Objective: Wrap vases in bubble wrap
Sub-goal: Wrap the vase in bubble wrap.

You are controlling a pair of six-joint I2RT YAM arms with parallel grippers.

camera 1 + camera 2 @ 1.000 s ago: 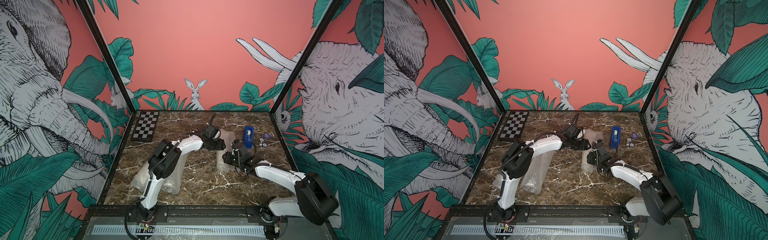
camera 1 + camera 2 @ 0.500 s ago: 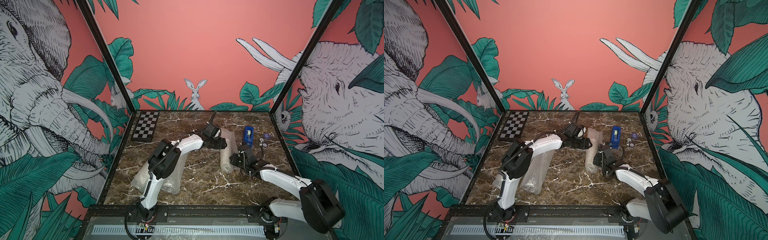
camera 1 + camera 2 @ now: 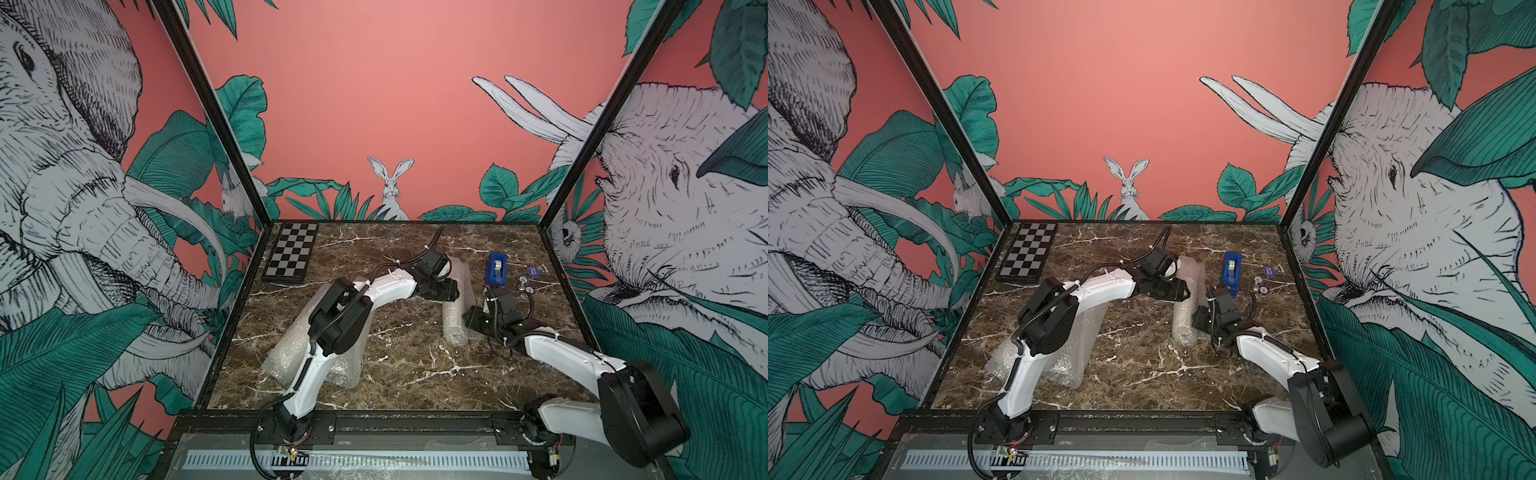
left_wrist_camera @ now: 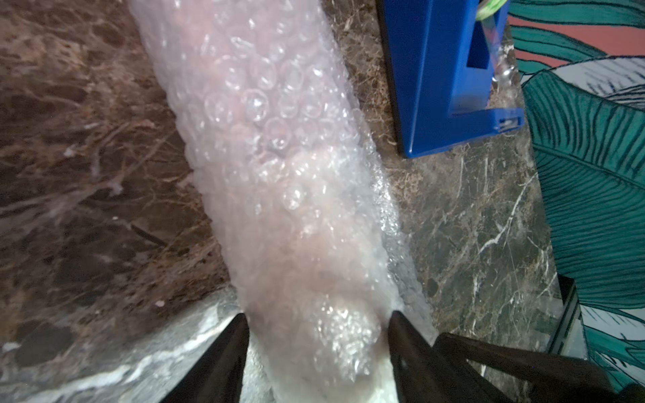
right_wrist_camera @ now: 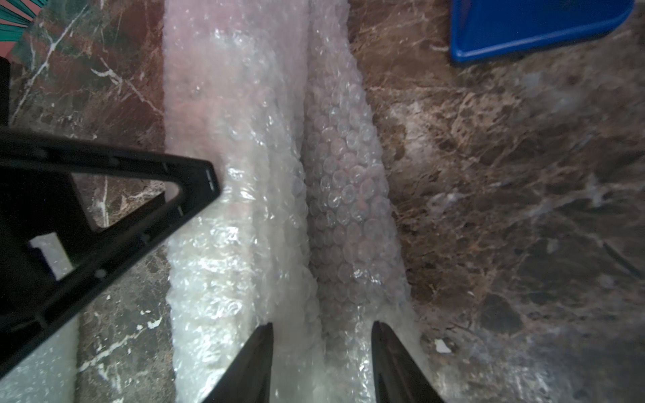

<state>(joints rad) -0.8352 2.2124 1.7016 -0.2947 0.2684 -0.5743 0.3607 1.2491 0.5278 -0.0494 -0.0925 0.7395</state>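
One vase lies wrapped in bubble wrap (image 3: 455,320) as a long roll in the middle of the table, seen in both top views (image 3: 1185,324). Only a pale shape shows through the wrap (image 4: 279,174). My left gripper (image 4: 317,328) is shut on the roll's far half, a fingertip (image 4: 239,331) pressing each side. My right gripper (image 5: 323,335) stands open over the near half, straddling the seam where a loose flap (image 5: 345,195) overlaps the roll. A left finger (image 5: 139,209) touches the roll in the right wrist view.
A blue tape dispenser (image 3: 496,270) stands just right of the roll, with small round pieces (image 3: 525,286) beyond it. Two more bubble wrap bundles (image 3: 286,353) lie at the front left under the left arm. A chequered board (image 3: 291,253) sits at the back left.
The bubble wrap has gone from a wider, looser bundle to a tight roll nearer the dispenser. My right gripper moved right along it and its jaws widened. The left jaws closed in.
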